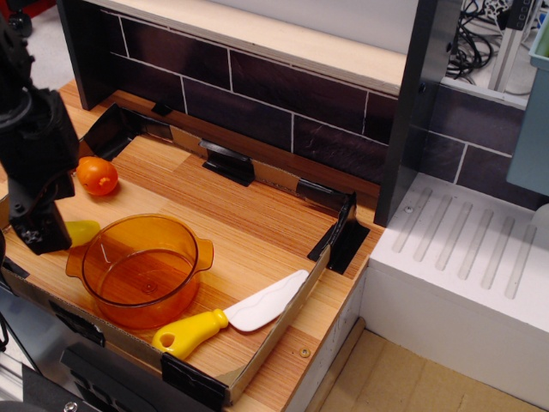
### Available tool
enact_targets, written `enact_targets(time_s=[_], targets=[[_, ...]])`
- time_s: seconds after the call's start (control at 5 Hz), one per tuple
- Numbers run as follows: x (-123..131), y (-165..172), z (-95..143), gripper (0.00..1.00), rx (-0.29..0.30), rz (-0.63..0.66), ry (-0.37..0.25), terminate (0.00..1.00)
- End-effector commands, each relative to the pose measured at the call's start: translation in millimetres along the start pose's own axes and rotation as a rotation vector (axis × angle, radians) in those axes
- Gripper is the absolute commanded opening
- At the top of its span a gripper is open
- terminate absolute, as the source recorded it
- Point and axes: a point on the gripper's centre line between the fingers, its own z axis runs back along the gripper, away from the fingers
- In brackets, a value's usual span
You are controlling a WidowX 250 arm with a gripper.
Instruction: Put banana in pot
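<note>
Right now, nearest the camera, a spatula [225, 319] is seen lying on the table [257, 223], its chunky yellow handle toward the front edge and its white blade angled up to the right. Just beside the handle, to the left, the pot [141, 268] is found sitting upright, translucent orange, with nothing in it; a small flat handle is visible on its right side.

At the far left edge, level with the pot, the tool [36, 232] is seen low over the table, a dark blocky shape hanging from the black arm that fills the upper left corner. Whether its jaws are spread or pressed together cannot be told, since the fingertips are lost in the dark mass. The banana [83, 230] is only partly shown: a short yellow end is glimpsed poking out from behind the tool, on the table just beside the pot's left rim and outside it. Whether the banana is touched by the tool cannot be told.

Further back on the left, a round orange-red fruit [97, 175] is noted on the wood, apart from the pot. Beyond that, low cardboard walls with black clips are seen around the working area, and a dark tiled backsplash [292, 103] is set behind. Off to the right, a white ribbed drainboard [472, 249] is seen.
</note>
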Motion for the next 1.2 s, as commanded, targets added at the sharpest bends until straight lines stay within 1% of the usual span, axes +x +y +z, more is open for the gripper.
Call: enact_targets(time_s=[0.0,0.2,0.6,0.8,1.0], targets=[[1,33,-9,1.0,0.015,0.036,0.065,0.0],[2,35,-22,1.0,0.022,0.042,0.087,0.0],[1,29,-29,1.0,0.042,0.024,0.107,0.0],[-14,8,-43,0.0,0.028,0.023,0.114,0.0],[-18,9,-35,0.0,0.012,0.038,0.122,0.0]])
